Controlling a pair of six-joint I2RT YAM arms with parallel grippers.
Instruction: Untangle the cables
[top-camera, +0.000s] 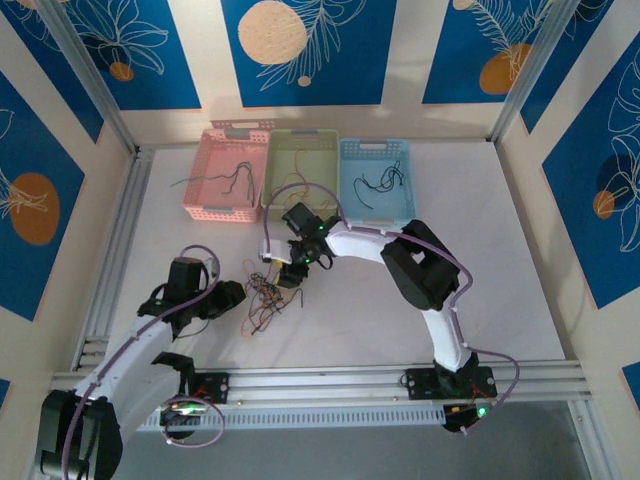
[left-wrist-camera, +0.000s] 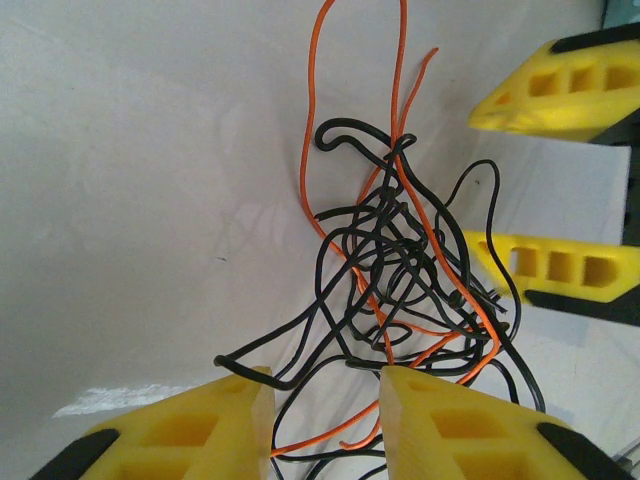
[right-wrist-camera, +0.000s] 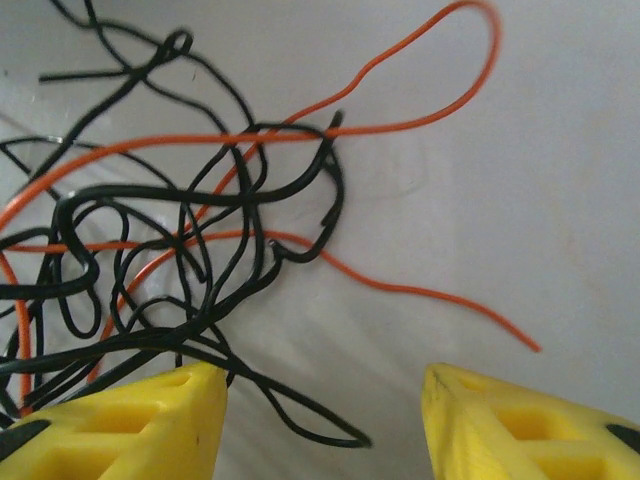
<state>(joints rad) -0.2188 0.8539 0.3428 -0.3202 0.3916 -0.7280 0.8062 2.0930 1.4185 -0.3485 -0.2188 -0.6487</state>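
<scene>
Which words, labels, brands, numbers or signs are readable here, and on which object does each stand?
No text can be read. The blue wall panels carry only leaf and circle drawings. The pink plastic basket, the pale green plastic basket, the light blue plastic basket and the white table bear no visible lettering.

We lose cables off bottom edge of left wrist view, strands passing between left gripper fingers. Right wrist view cuts them at left edge; right gripper fingers cropped below. From above, we cannot separate strands in tangle; those in pink basket too small to tell colour.
</scene>
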